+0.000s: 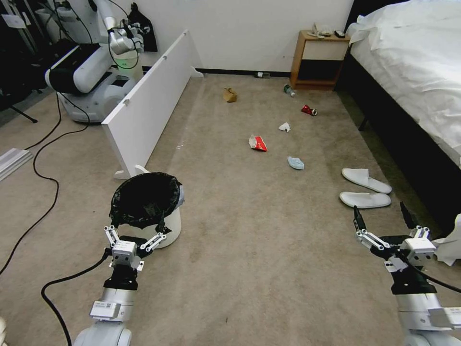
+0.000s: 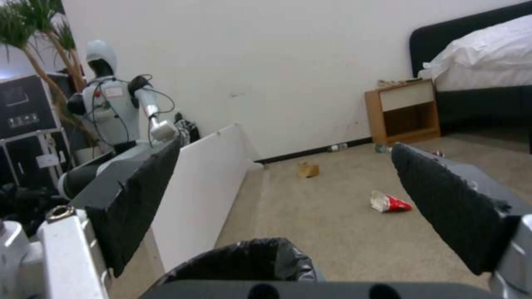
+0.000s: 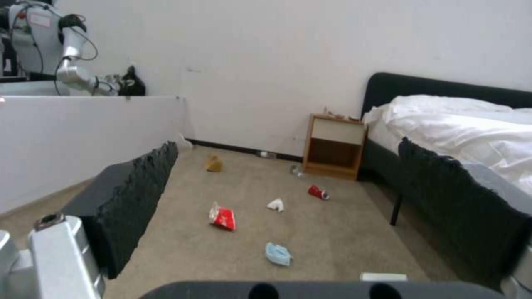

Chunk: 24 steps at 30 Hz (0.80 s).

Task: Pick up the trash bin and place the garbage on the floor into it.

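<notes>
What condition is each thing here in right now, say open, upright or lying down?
trash bin: upright, lined with a black bag, on the floor.
left tool: open, at the bin's near rim.
right tool: open, holding nothing.
red can: lying on its side.
slippers: side by side, flat.
red packet: crumpled, lying flat.

The trash bin, small, round and white with a black bag folded over its rim, stands upright on the beige carpet floor at lower left. Across the upper centre lie a brown paper bag, green-labelled bottle, red can, white tissue, red packet and blue face mask. Two white slippers lie side by side at right.
</notes>
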Motion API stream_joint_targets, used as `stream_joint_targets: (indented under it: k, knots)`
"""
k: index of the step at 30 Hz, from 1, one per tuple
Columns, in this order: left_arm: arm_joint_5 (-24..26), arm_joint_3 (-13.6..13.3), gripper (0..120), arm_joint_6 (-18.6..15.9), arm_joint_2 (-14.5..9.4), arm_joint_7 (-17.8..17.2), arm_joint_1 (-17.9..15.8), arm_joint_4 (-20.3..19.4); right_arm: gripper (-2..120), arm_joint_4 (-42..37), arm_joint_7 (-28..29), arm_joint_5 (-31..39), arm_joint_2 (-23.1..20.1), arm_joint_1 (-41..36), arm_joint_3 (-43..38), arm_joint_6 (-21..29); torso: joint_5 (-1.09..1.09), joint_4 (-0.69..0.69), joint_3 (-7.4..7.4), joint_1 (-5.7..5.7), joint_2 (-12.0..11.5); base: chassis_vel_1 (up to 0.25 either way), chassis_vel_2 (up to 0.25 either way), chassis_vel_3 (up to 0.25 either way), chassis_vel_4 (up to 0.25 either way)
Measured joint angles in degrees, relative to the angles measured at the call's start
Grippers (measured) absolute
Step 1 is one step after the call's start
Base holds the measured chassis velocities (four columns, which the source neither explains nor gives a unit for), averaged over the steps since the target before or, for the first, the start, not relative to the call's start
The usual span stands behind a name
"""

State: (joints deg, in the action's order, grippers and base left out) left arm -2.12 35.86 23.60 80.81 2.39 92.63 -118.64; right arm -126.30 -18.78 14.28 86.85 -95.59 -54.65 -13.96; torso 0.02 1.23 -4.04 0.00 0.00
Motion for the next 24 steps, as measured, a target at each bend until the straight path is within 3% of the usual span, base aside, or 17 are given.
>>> stream_joint_targets:
  k: [24]
  knots:
    - [-0.38,0.03,100,0.30,0.40,-0.25,0.25,-0.08,100,-0.16,-0.13,1.24,0.13,-0.40,0.11,-1.27,-0.02,-0.01,0.00,0.00,0.00,0.007,0.008,-0.005,-0.007]
